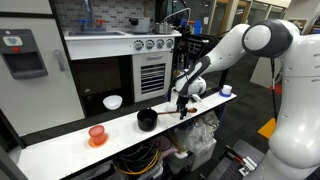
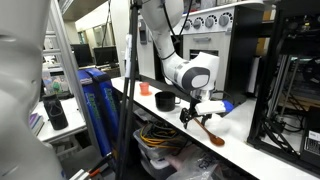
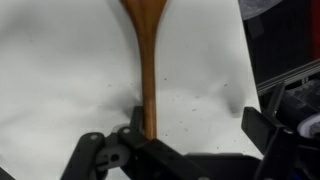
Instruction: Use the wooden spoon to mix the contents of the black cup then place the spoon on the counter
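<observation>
**Open tool [image 3: 168, 132] over a spoon [image 3: 148, 60] lying on the bench [image 3: 60, 70]**

In the wrist view the spoon lies flat on the white bench. Its bowl is at the top centre of the frame and its handle runs down between the tool's jaws, which stand wide apart and grip nothing. The spoon looks light, stiff and smooth, so mid-handle seems the surest hold. In an exterior view the black cup [image 1: 147, 119] sits at centre frame, just left of the tool. Count: one spoon, one black cup, one orange cup [image 1: 97, 134], one white bowl [image 1: 113, 102].
</observation>
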